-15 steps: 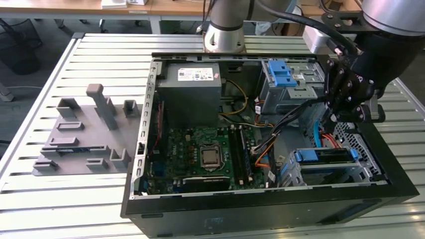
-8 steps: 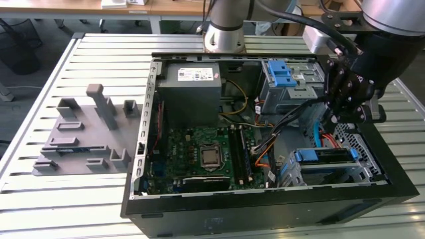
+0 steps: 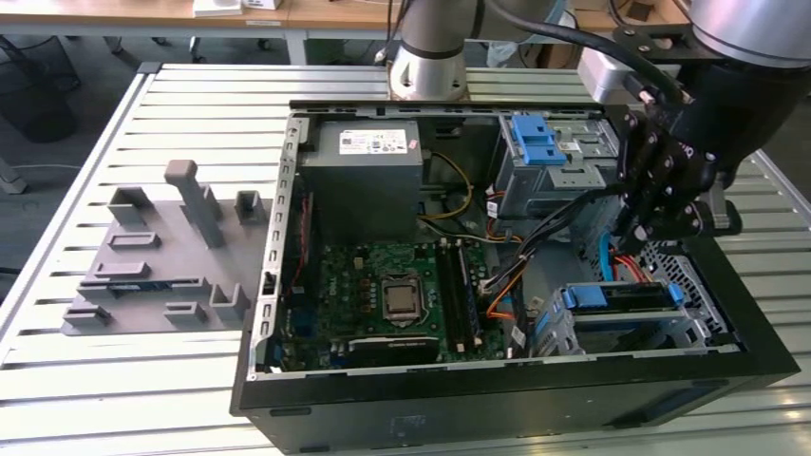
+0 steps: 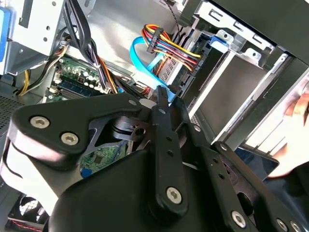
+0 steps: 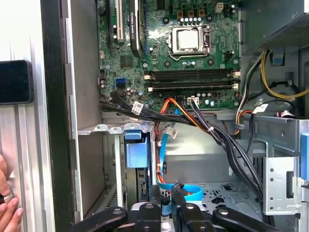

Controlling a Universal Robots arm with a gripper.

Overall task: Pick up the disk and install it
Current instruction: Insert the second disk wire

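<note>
The disk (image 3: 621, 296), with its blue frame, sits slotted in the metal drive bay at the front corner of the open computer case (image 3: 273, 285), toward the exterior view's right. Its blue end (image 5: 135, 150) also faces the first wrist view. My gripper (image 3: 652, 223) hangs inside the case just behind that bay. In both wrist views its fingertips (image 5: 166, 195) stand close together on the end of a light-blue flat cable (image 4: 145, 60), which runs right up to the gripper (image 4: 165, 99).
A grey power-supply box (image 3: 367, 171) and a green motherboard (image 3: 393, 290) fill the case's middle. Bundled cables (image 5: 212, 130) cross beside the bay. A blue-latched cage (image 3: 545, 142) stands at the back. A grey fixture (image 3: 165, 256) lies left of the case. A person's hand (image 5: 7, 210) rests outside.
</note>
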